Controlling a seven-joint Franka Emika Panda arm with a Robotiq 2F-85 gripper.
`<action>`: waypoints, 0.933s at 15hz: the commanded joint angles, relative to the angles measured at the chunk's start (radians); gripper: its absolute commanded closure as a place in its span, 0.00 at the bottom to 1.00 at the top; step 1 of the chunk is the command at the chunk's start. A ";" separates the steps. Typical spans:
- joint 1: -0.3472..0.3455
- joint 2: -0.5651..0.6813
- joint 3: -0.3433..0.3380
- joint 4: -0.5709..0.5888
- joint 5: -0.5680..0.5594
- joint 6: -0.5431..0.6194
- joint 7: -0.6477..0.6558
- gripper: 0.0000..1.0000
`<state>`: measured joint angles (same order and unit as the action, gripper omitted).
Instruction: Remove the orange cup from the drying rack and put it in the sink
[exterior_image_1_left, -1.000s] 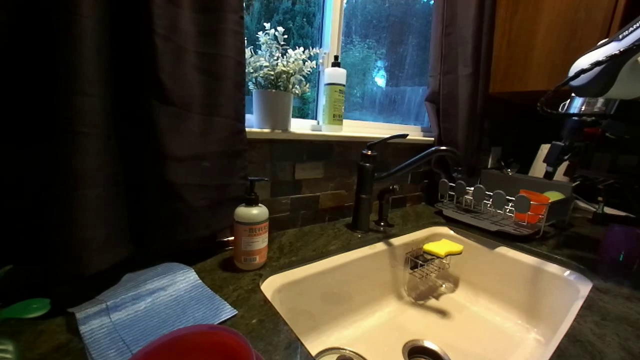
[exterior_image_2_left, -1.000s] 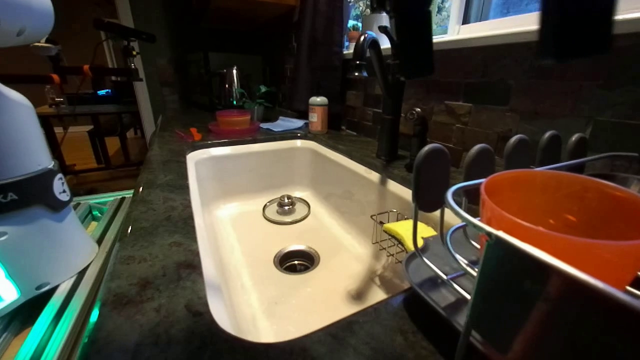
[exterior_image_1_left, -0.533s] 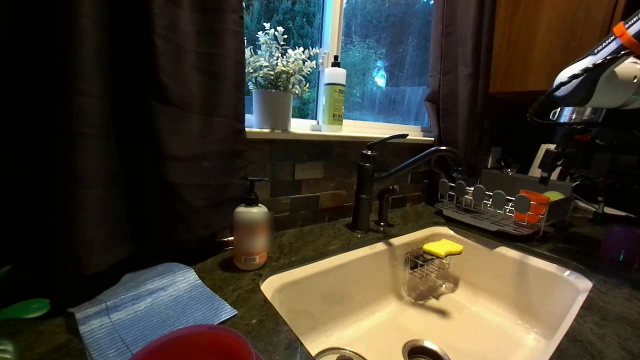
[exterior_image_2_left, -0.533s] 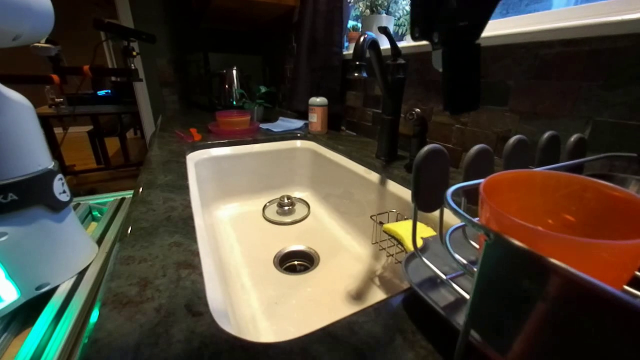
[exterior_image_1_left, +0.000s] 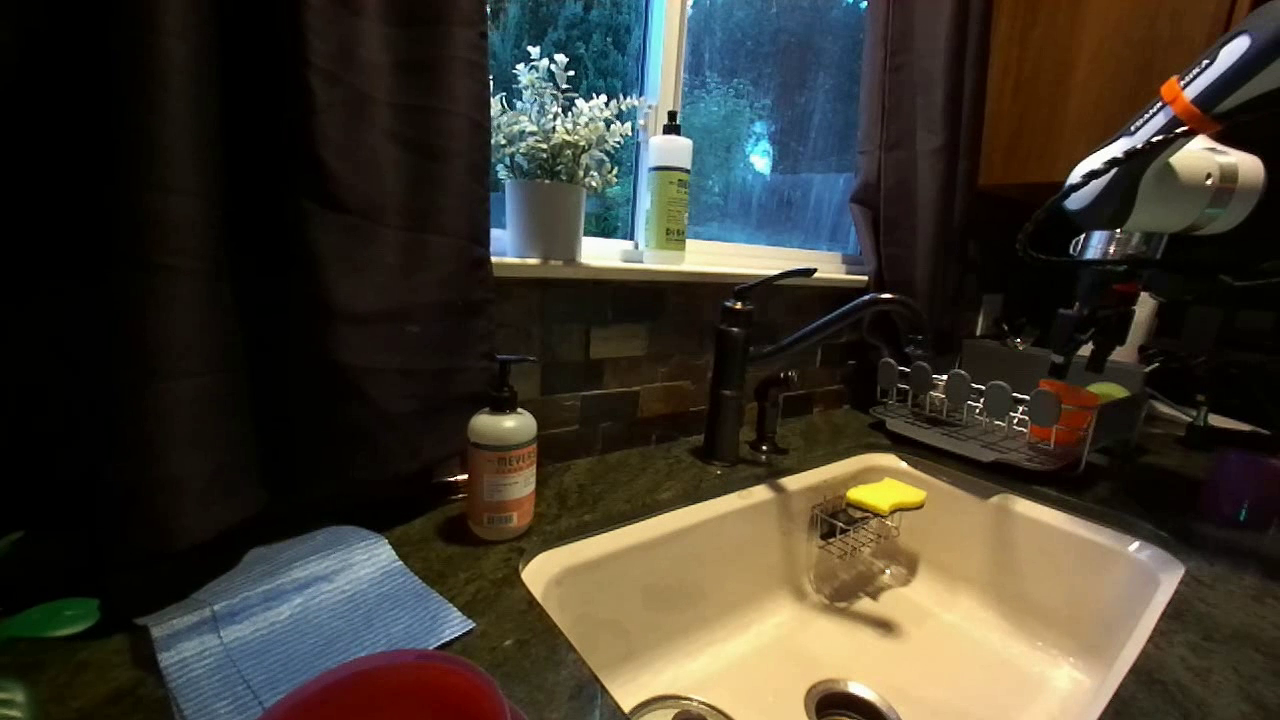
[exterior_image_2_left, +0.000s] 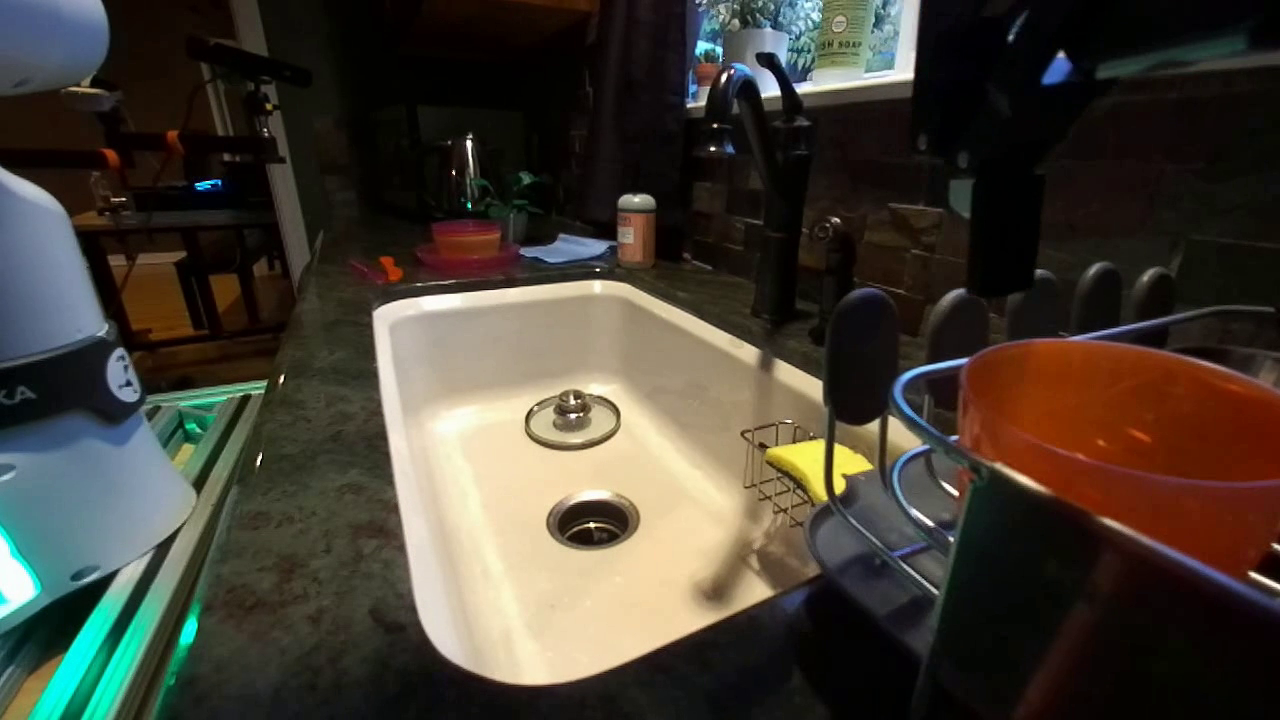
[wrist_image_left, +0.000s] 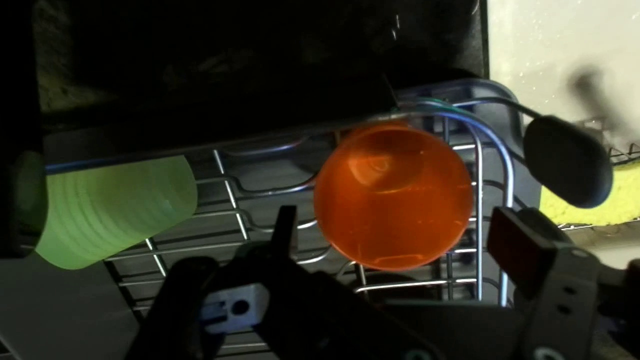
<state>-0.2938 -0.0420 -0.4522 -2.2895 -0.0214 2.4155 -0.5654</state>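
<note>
The orange cup stands in the drying rack. It shows in both exterior views (exterior_image_1_left: 1065, 418) (exterior_image_2_left: 1110, 430) and from above in the wrist view (wrist_image_left: 395, 200). The drying rack (exterior_image_1_left: 985, 445) has grey knobs and a wire rim (wrist_image_left: 507, 175). My gripper (wrist_image_left: 395, 227) is open and empty, with one fingertip on each side of the cup in the wrist view. In the exterior views the gripper (exterior_image_1_left: 1080, 350) hangs above the rack, and a dark finger (exterior_image_2_left: 1005, 235) is above the cup's rim level, apart from it. The white sink (exterior_image_2_left: 480, 340) lies beside the rack.
A green cup (wrist_image_left: 122, 207) lies in the rack near the orange cup. A wire caddy with a yellow sponge (exterior_image_2_left: 818, 465) hangs in the sink. The faucet (exterior_image_1_left: 735, 370) stands behind the sink. A glass lid (exterior_image_2_left: 572, 425) lies in the sink near the drain (exterior_image_2_left: 593, 520).
My gripper has come down toward the rack and the orange cup, shifting left in an exterior view where the arm is at the right edge. The cup has not moved.
</note>
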 joint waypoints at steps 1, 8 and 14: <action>-0.026 0.050 0.028 0.043 0.043 -0.003 -0.006 0.11; -0.045 0.067 0.051 0.090 0.046 -0.103 0.073 0.00; -0.043 0.094 0.067 0.148 0.052 -0.224 0.303 0.10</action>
<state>-0.3230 0.0169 -0.4039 -2.1833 0.0025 2.2334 -0.3614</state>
